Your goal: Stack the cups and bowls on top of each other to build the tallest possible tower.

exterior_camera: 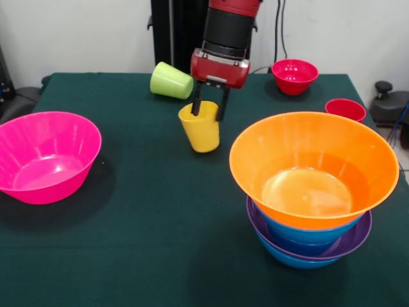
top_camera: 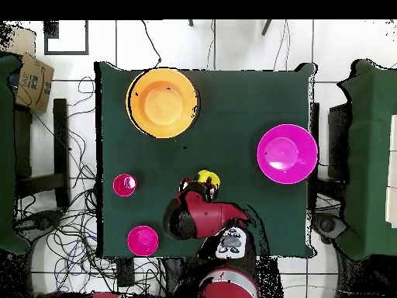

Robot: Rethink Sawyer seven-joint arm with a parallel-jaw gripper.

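Yellow cup (exterior_camera: pixel 200 128) pinched at its rim in my claw (exterior_camera: pixel 209 107), tilted, mid-counter (exterior_camera: pixel 128 243). Front view shows the blue and purple bowls (exterior_camera: pixel 307 240) under the orange bowl (exterior_camera: pixel 313 167); overhead, only orange shows and my arm (top_camera: pixel 203 219) hides the lime cup (exterior_camera: pixel 171 80).

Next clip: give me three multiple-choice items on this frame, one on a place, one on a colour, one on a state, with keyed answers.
1. Where is the orange bowl?
A. on the blue and purple bowls
B. inside the pink bowl
C. alone on the cloth

2. Which colour is the cup at the hand?
A. red
B. yellow
C. white

3. How does the lime green cup lie?
A. upright
B. stacked in a bowl
C. on its side

Key: 1 A, the purple bowl and blue bowls show beneath it. 2 B, fingers straddle the yellow cup rim. 3 C, its base points sideways.
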